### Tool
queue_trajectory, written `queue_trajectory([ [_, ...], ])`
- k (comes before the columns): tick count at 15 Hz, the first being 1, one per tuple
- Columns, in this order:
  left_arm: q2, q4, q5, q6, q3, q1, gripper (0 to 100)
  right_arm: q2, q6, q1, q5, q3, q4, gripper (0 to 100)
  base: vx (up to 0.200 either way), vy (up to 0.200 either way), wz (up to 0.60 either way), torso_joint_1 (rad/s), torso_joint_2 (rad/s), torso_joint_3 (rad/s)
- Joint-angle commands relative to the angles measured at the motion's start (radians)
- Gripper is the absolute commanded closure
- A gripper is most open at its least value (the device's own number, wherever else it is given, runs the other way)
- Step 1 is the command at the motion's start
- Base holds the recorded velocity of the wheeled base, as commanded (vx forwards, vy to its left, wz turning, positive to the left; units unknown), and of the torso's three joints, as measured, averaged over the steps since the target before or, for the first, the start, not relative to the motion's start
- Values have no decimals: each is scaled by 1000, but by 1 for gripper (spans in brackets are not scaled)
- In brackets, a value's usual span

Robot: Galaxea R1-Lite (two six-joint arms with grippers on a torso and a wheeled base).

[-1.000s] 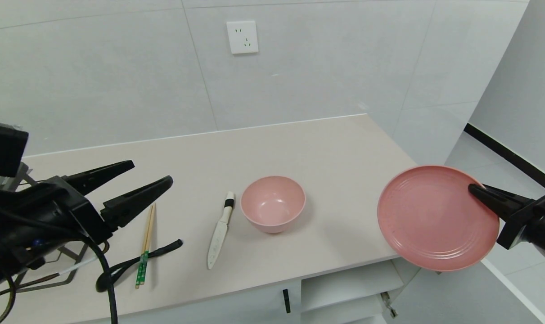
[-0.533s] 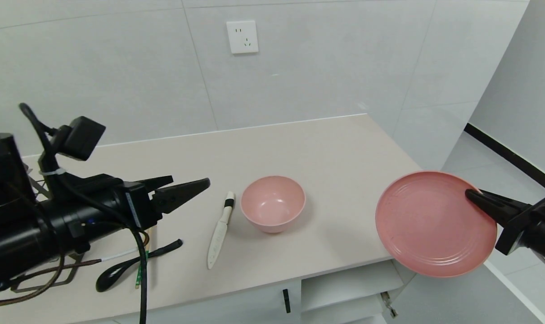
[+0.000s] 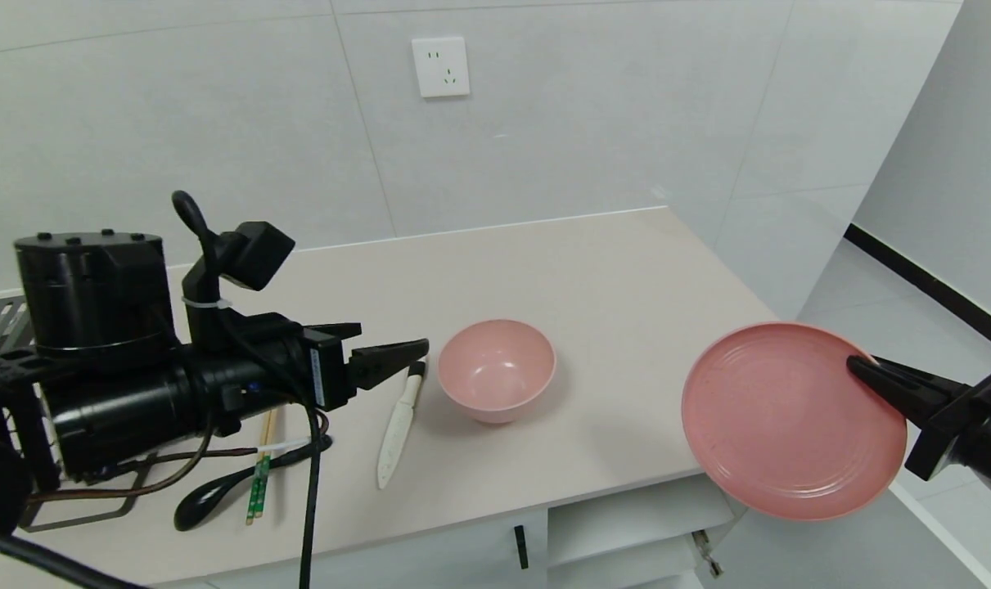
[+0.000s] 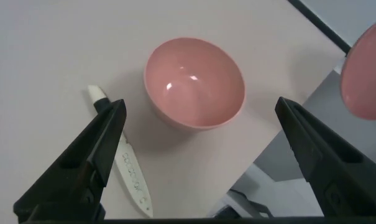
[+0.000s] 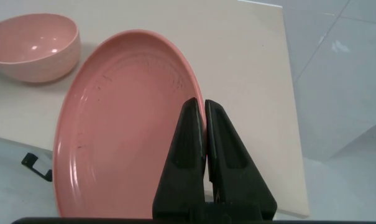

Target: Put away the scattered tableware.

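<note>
Nearer than the pink bowl (image 3: pixel 497 370) and off to its right, a pink plate (image 3: pixel 781 425) is gripped by its rim in the closed right gripper (image 3: pixel 857 365), a white knife (image 3: pixel 397 425) is laid just left of the bowl, and the left gripper (image 4: pixel 200 106) is held wide open, also left of the bowl.

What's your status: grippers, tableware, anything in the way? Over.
Left gripper open, jaws aimed at round pink bowl. Right gripper shut on ribbed pink plate, past beige counter edge. White knife lies beside bowl.

On counter (image 3: pixel 593 270): knife (image 3: pixel 398 421) just left of bowl (image 3: pixel 497 370); plate (image 3: pixel 781 421) right, past edge.
</note>
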Motion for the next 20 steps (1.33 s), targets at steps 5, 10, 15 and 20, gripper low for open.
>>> queue_trajectory([
  [5,183,-33,65,19,-107,-10,0,-3,0,2,0,12,0,100,0,0,0,0,0,0],
  [10,320,-273,88,14,-90,-8,0,18,0,4,0,4,-1,100,0,0,0,0,0,0],
  [15,336,-211,122,14,-64,-10,0,72,0,4,0,-34,-12,100,0,0,0,0,0,0],
  [20,386,-196,105,8,-81,-11,0,109,-9,4,2,-65,-21,100,0,0,0,0,0,0],
])
